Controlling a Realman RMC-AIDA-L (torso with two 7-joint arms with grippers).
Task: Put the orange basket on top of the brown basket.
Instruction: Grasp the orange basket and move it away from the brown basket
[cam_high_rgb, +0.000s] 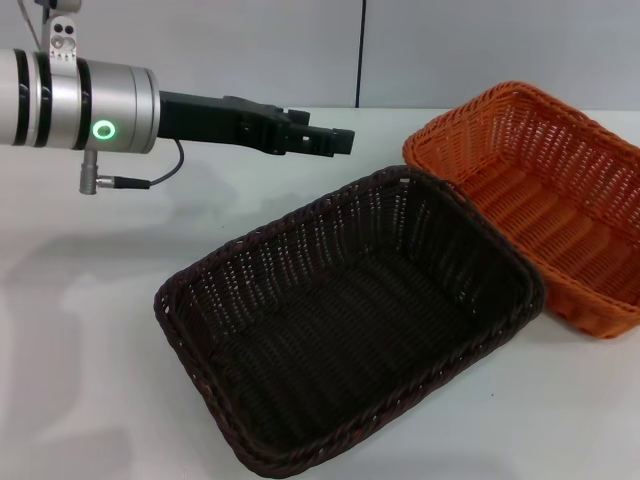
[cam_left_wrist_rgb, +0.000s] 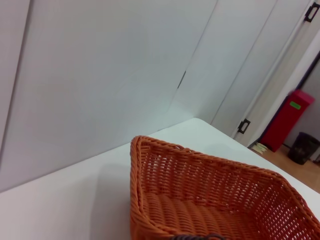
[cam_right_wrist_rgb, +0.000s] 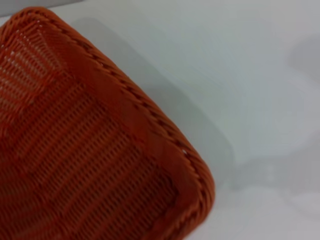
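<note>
Reaching over the white table (cam_high_rgb: 90, 330), the left gripper (cam_high_rgb: 340, 141) hangs behind the brown basket (cam_high_rgb: 350, 320), fingers wide open. Just beside it, the orange basket (cam_high_rgb: 545, 200) sits ungrasped. Judging by this, step 1, approach, is underway; next comes gripping its rim. The right gripper isn't visible.

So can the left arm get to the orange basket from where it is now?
Probably yes: the left gripper hovers over bare table, nothing stands between it and the orange basket, and the brown basket sits lower.
</note>
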